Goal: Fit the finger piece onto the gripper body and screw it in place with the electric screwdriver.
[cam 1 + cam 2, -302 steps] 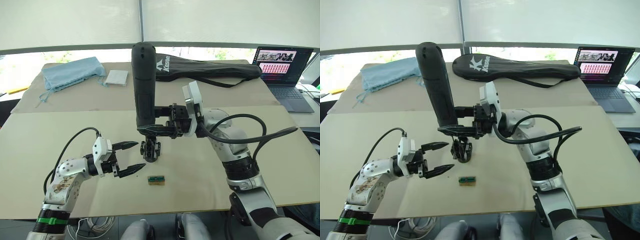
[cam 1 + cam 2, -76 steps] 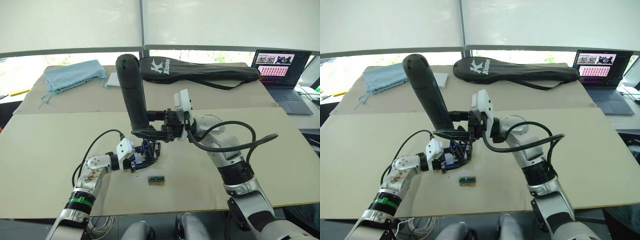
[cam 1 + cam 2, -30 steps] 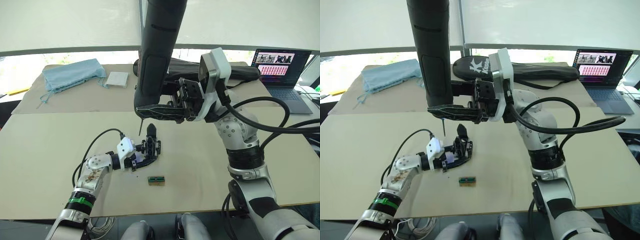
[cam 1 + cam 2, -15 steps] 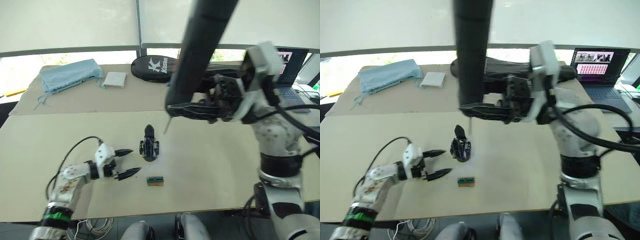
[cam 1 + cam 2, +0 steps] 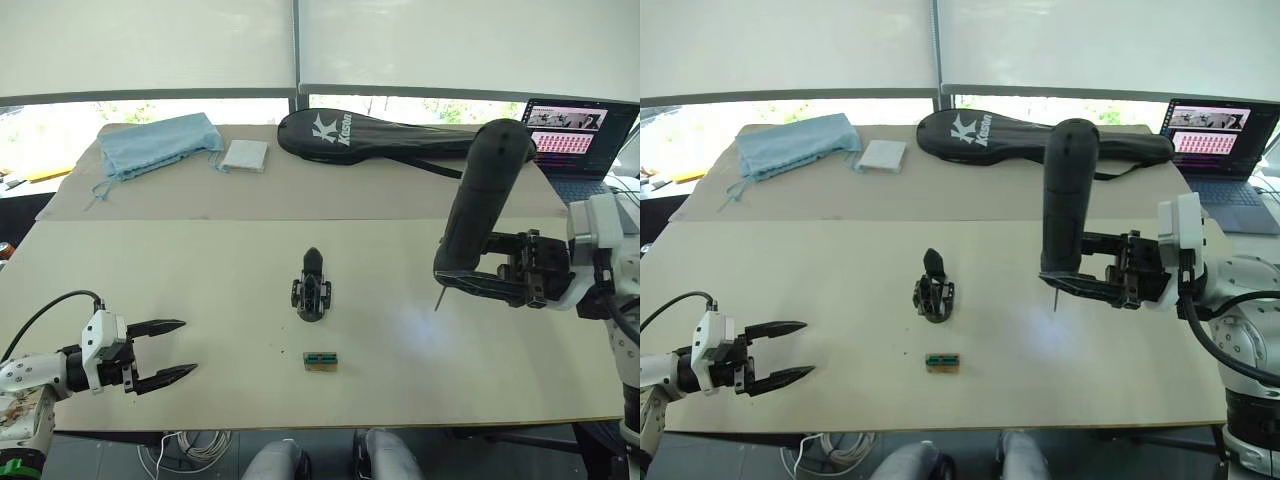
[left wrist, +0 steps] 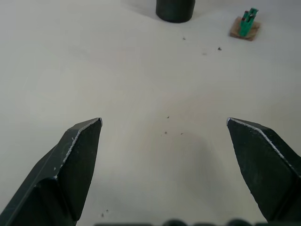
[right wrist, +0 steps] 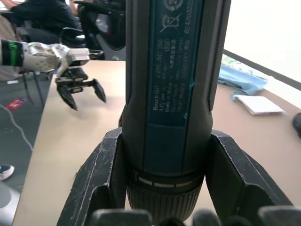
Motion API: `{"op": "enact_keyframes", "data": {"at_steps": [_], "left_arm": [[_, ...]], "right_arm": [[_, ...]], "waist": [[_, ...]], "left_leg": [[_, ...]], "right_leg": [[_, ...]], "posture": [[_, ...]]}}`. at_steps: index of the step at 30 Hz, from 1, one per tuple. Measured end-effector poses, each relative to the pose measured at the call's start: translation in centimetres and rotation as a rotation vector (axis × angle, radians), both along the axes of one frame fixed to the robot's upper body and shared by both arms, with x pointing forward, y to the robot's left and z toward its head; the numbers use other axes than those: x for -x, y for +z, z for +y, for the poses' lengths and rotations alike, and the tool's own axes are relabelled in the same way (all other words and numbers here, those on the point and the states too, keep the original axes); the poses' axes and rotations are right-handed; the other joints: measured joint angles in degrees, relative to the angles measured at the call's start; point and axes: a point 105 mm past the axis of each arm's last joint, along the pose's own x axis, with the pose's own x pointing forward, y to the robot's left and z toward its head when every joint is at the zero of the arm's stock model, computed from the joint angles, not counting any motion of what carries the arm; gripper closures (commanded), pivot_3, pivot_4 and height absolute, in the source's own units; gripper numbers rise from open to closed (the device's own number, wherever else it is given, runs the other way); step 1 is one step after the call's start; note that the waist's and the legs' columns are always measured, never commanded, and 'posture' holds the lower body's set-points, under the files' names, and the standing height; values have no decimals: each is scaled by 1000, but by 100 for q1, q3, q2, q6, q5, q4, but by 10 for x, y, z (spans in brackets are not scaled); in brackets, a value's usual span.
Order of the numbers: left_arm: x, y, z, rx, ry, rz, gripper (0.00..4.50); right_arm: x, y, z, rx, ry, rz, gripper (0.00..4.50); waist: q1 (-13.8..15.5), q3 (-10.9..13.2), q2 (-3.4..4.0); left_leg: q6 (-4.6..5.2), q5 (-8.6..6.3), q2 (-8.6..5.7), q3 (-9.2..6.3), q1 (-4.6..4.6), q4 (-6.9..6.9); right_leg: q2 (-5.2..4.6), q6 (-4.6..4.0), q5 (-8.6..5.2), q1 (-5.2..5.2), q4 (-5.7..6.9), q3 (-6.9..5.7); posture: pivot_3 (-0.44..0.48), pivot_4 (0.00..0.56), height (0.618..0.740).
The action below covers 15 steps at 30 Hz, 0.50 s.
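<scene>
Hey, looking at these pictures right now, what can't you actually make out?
- Gripper body, eye views: too small to tell whether a screw is in.
- Electric screwdriver, right wrist view: bit tip cut off by the bottom edge.
- Small green-and-tan box: contents too small to read.

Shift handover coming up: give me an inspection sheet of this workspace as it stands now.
Surface: tan table, a few dark specks.
Job's things: gripper body upright mid-table, a finger on it; electric screwdriver held off the table.
Clutter: green-and-tan box, blue cloth bag, white pad, racket bag, laptop.
Grippers: left gripper open, empty; right gripper clamps the screwdriver.
Cables: black cable on left arm.
Surroundings: window blinds.
</scene>
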Motion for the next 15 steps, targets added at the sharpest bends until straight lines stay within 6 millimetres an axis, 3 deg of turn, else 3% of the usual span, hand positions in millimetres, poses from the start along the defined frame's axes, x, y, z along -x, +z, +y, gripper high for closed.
{"op": "enact_keyframes", "data": {"at_steps": [5, 10, 15], "left_arm": [[5, 3, -37, 49, -95, 4, 23], [9, 6, -77, 71, -202, -13, 23], [6, -7, -112, 54, -256, -21, 23]], "right_arm": [[1, 4, 16, -53, 36, -31, 2572], [19, 13, 57, -150, 177, -50, 2572], [35, 1, 95, -207, 316, 9, 2572]], "waist": [[-21, 5, 5], [-6, 5, 5], [14, 5, 2]], "left_leg": [[-9, -1, 0, 1, 2, -2], [-13, 2, 0, 0, 4, -3], [-5, 6, -6, -1, 4, 4]], "right_leg": [[3, 0, 0, -2, 1, 4], [6, -2, 0, -1, 2, 3], [6, 0, 0, 6, 1, -1]], "posture": [[0, 150, 740], [0, 150, 740], [0, 150, 740]]}}
